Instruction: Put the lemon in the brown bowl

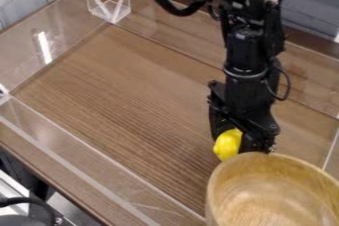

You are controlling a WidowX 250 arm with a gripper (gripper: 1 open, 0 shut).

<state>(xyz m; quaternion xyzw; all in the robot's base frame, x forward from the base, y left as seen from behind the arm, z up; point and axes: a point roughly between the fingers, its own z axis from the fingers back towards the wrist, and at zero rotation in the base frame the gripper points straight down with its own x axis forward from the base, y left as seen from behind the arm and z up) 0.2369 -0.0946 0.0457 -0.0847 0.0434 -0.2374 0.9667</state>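
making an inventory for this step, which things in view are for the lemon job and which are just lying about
For the job:
- small yellow oval lemon
- large round light-brown wooden bowl
- black end effector, at the lemon

Just lying about:
- clear angular plastic-looking piece at the far side
- black cable in the near left corner

Brown wood-grain tabletop [119, 91], with transparent panels along its near left and far edges. A clear, angular plastic piece [109, 4] stands near the far left corner. Black cable [30, 201], curved, at the lower left.
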